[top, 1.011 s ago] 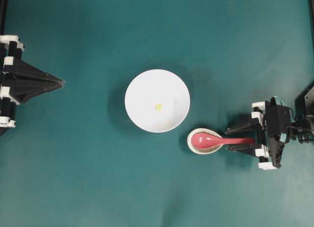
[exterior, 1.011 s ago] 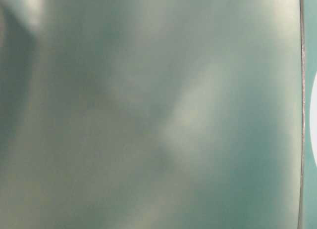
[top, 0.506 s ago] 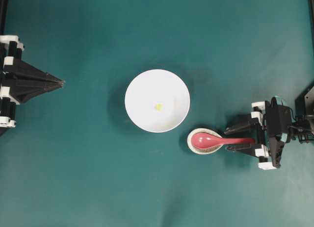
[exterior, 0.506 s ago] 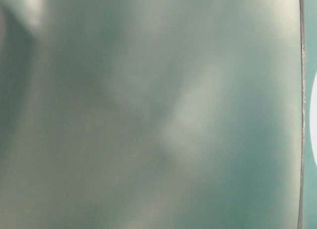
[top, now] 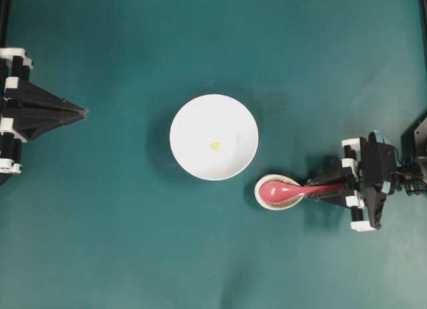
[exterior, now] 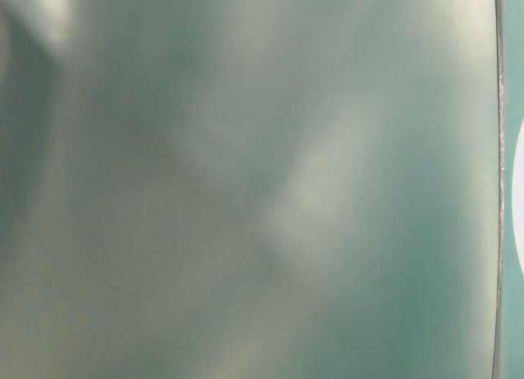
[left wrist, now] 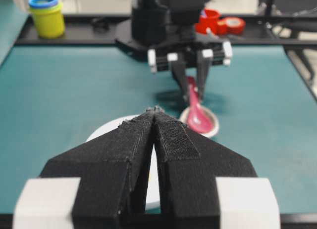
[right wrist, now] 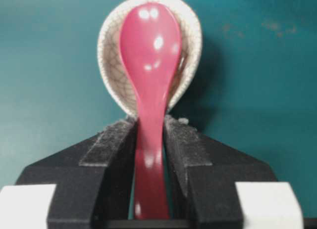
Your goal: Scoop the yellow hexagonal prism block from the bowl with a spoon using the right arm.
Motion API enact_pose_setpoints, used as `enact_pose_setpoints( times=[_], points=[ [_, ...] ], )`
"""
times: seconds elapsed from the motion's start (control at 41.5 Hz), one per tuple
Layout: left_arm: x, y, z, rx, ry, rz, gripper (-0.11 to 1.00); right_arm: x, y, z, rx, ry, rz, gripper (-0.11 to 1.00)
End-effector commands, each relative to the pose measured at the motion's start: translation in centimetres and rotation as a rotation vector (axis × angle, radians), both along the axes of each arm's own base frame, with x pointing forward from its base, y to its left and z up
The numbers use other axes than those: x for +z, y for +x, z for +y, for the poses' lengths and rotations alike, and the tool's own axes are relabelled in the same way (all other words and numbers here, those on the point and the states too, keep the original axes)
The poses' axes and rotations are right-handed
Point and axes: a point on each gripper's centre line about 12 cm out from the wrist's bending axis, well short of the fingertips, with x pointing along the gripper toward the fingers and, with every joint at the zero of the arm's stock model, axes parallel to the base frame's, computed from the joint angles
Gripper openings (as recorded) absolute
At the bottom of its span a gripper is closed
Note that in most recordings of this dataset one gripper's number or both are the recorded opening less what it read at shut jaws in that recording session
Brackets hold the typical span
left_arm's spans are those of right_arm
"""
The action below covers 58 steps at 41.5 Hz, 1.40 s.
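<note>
While overhead hides it, right claw (right wrist: pixel 149 140) pinches spoon (right wrist: pixel 149 66) handle — wrist view

A robotics lab bench: a teal mat (top: pixel 120 242) in a black frame (left wrist: pixel 74 38), and beyond the far gripper's fingers (left wrist: pixel 179 73) a yellow tub (left wrist: pixel 46 15), red tape rolls (left wrist: pixel 233 25) and cabling.

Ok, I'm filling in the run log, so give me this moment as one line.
right gripper: shut on spoon handle | spoon scoop: in spoon rest | yellow block: in bowl | left gripper: shut, parked
</note>
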Motion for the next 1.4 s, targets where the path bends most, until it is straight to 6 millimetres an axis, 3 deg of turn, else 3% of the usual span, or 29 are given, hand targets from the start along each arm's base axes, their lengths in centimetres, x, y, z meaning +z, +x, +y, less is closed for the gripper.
enact_pose_setpoints(
  times=[0.0, 1.059, 1.156, 1.373],
  points=[
    [0.65, 0.27, 0.03, 0.001, 0.002, -0.015, 0.01, 0.48, 0.43, 0.26, 0.003, 0.008, -0.026, 0.24],
    [0.65, 0.27, 0.03, 0.001, 0.002, -0.015, 0.01, 1.23, 0.05, 0.55, 0.017, 0.043, 0.032, 0.17],
    [0.65, 0.27, 0.02, 0.001, 0.003, -0.015, 0.01, 1.20, 0.02, 0.59, 0.019, 0.042, 0.035, 0.23],
    [0.65, 0.27, 0.03, 0.001, 0.002, -0.015, 0.01, 1.17, -0.02, 0.57, 0.019, 0.040, 0.036, 0.46]
  ],
)
